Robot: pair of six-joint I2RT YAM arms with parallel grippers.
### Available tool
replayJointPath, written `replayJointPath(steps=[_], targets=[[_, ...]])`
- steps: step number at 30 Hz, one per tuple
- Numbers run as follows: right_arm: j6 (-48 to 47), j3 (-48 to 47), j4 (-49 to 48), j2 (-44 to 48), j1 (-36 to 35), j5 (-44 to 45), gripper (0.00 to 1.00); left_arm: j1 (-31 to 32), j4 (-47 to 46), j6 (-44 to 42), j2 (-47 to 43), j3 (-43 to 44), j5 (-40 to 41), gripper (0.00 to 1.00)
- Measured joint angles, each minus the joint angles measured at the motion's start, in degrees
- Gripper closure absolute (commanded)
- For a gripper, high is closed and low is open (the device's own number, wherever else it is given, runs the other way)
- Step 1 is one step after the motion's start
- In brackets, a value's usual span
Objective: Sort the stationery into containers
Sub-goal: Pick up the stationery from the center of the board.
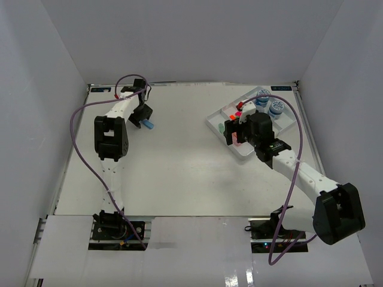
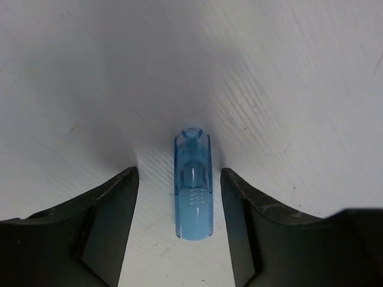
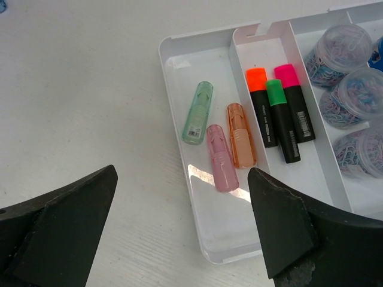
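- Straddling blue marker (image 2: 192, 185), flat on table (image 2: 299, 89), with left pincer (image 2: 179, 176): partly spread, a gap on each side.
- Hovering over white tray (image 3: 209, 254) with right pincer (image 3: 182, 173): spread wide, holding nothing.
- In tray's outer compartment: green marker (image 3: 197, 112), pink marker (image 3: 221, 158), orange marker (image 3: 241, 136).
- In the next compartment: three black markers (image 3: 282, 128) bearing barcodes, print too small to read.

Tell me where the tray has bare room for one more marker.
In the tray, the compartment with the green marker and pink marker is bare at both ends. The next one is bare on the near side of the black highlighters. The jars crowd the last.
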State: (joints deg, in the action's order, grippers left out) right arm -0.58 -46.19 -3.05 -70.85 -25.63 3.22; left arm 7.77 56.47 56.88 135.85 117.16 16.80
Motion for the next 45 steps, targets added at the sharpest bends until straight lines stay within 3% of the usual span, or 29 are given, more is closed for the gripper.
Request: replayJointPath(steps=[4, 8, 16, 27, 34, 41, 45], targets=[[0.02, 0.04, 0.0, 0.0, 0.0, -0.28, 0.04, -0.17, 0.37, -1.01, -0.09, -0.81, 0.39, 0.55], [0.04, 0.04, 0.0, 0.02, 0.0, -1.22, 0.04, -0.17, -2.25, -2.6, -2.58, -5.14, 0.13, 0.59], [1.64, 1.01, -0.52, 1.42, -0.87, -10.97, 0.04, -0.48, -12.98, -5.57, -14.38, -24.22, -6.12, 0.6], [8.44, 0.0, -4.28, -1.7, -11.13, -18.8, 0.02, 4.28, -31.58, -6.21, -46.88, -54.16, -18.97, 0.61], [12.83, -5.88, -5.57, -8.22, -16.55, -18.62, 0.03, 12.41, -42.18, -4.61, -58.49, -62.34, -20.63, 0.61], [15.26, -12.46, -6.23, -12.37, -20.57, -15.89, 0.05, 16.46, -46.73, -2.82, -62.03, -65.4, -20.68, 0.62], [15.96, -15.82, -6.23, -14.95, -22.01, -14.4, 0.12, 17.53, -48.81, -2.23, -63.87, -65.96, -20.65, 0.62]])
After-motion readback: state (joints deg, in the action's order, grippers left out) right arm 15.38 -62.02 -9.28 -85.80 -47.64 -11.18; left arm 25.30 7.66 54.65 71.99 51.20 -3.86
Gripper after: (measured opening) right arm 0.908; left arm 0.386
